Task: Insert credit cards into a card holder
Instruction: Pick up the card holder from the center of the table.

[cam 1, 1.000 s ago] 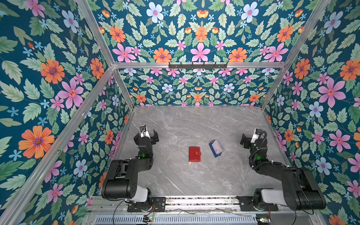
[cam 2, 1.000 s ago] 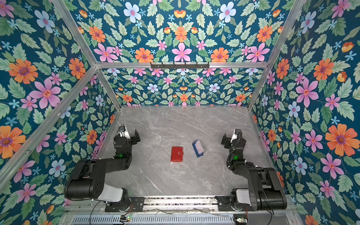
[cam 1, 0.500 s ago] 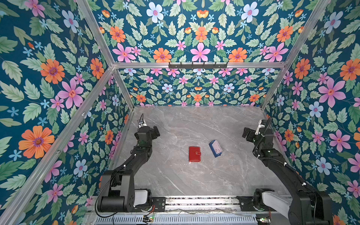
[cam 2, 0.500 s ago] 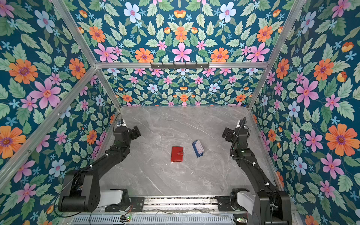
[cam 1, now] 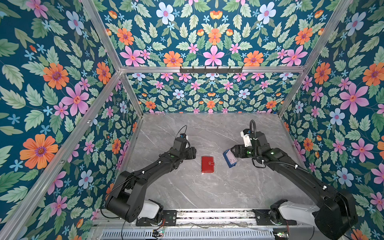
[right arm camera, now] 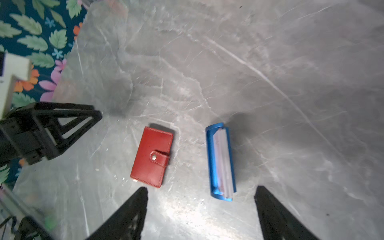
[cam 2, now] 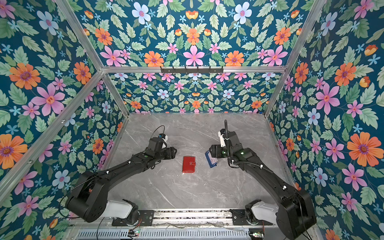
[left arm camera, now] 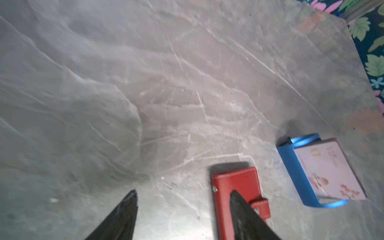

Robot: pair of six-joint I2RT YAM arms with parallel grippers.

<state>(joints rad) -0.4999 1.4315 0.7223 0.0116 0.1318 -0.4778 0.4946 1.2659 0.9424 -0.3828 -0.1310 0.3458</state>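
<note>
so both arms just unfolded. a second ago they were tucked back at the left and right edges of the table, now they've swung in toward the middle. the left gripper sits just left of the card holder. the right gripper is right by the far end of the blue tray. neither holder nor tray has budged.

both sets of jaws are apart with nothing between them, plain in the wrist views. one of the left fingers overlaps the holder in the left wrist view, can't tell if it's touching.

the holder lies flat mid-table, shut, snap tab done up. the credit cards stand in the tray just right of it, a whitish-pink one facing out.

my read: this is only the reach-in, nothing inserted yet. the holder needs unsnapping and opening before any card goes in, probably the left's job while the right pulls a card.
</note>
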